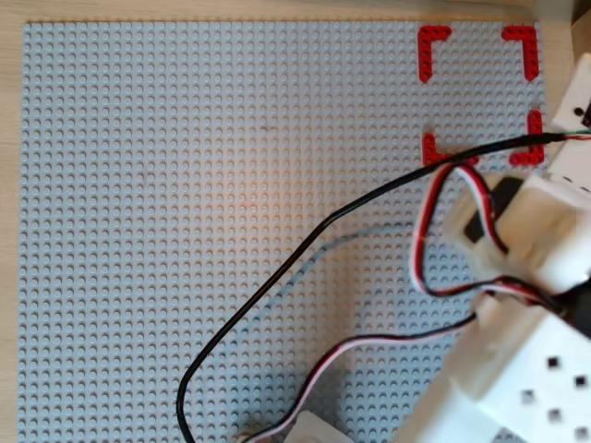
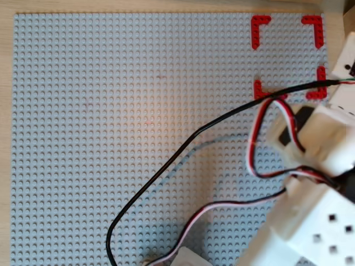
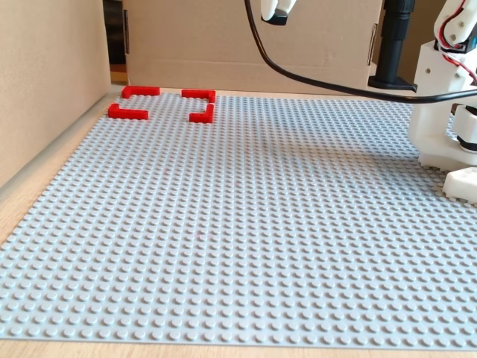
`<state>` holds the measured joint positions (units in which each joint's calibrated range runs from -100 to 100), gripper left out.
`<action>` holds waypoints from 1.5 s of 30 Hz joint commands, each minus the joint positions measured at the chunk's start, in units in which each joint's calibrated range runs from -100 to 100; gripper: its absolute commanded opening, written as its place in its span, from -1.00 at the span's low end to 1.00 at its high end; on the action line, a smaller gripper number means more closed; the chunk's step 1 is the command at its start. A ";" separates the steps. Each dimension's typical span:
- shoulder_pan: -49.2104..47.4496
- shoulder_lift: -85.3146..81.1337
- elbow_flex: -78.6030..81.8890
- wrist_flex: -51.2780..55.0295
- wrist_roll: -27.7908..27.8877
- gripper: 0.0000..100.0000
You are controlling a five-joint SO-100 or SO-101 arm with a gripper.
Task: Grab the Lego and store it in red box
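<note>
Red box sitting at baseplate far corner, nothing showing inside; black cable trailing across studs. Hand's opening impossible to judge.

A hobbyist's makeshift robot bench, most likely at home: a large grey studded baseplate covers a pale wooden table, plain cardboard sheets stand along its far and left edges as screens, and a white 3D-printed arm trails loose wires.
</note>
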<state>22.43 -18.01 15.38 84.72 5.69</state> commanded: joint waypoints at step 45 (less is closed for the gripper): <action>-0.14 15.80 21.43 -65.86 -1.21 -0.78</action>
<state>22.14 -1.94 39.80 19.95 4.66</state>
